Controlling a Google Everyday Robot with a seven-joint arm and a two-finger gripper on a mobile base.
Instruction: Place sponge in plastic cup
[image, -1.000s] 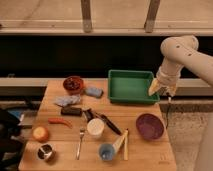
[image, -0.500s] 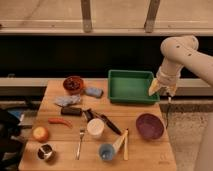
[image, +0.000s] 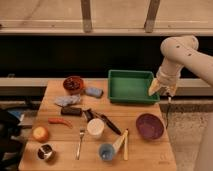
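A blue sponge (image: 93, 92) lies on the wooden table (image: 145, 155), to the right of a dark red bowl (image: 74, 83) and left of the green tray. A white plastic cup (image: 95, 128) stands upright near the table's middle. A blue cup (image: 106, 151) stands near the front edge. My gripper (image: 162, 90) hangs at the right, over the right edge of the green tray (image: 131, 86), far from the sponge and both cups. It is open and empty.
A purple bowl (image: 149, 125) sits at the right front. A grey cloth (image: 67, 101), a dark bar (image: 71, 111), a red chili (image: 60, 121), an orange fruit (image: 40, 133), a metal cup (image: 45, 151), a fork (image: 80, 143) and dark utensils (image: 106, 123) lie across the table.
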